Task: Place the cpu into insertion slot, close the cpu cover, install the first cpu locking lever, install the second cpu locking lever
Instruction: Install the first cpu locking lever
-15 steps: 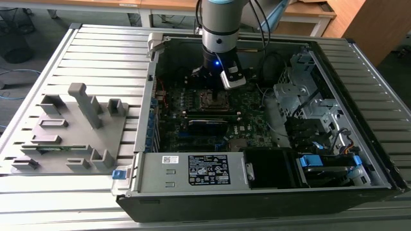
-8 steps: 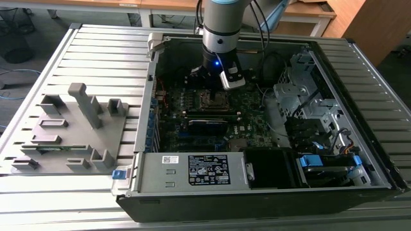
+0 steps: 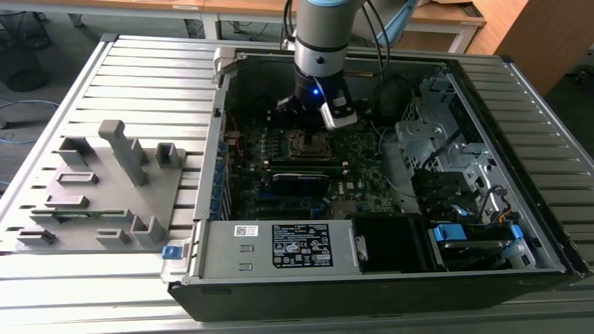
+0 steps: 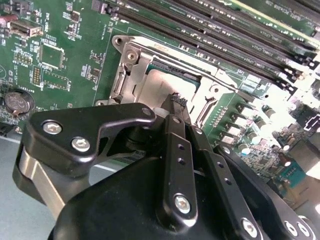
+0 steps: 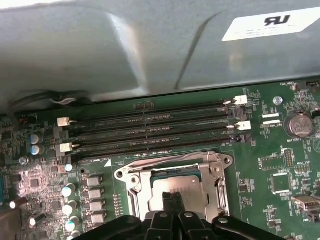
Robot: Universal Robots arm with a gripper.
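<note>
CPU (image 5: 176,187) seated in insertion slot (image 5: 131,192), cover (image 5: 222,187) closed

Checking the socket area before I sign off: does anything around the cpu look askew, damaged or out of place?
Nothing stands out. In both wrist views the cpu lies flat and square in the insertion slot, the cpu cover sits down around it, and the gripper is just above the chip. No bent parts or loose pieces show.
</note>
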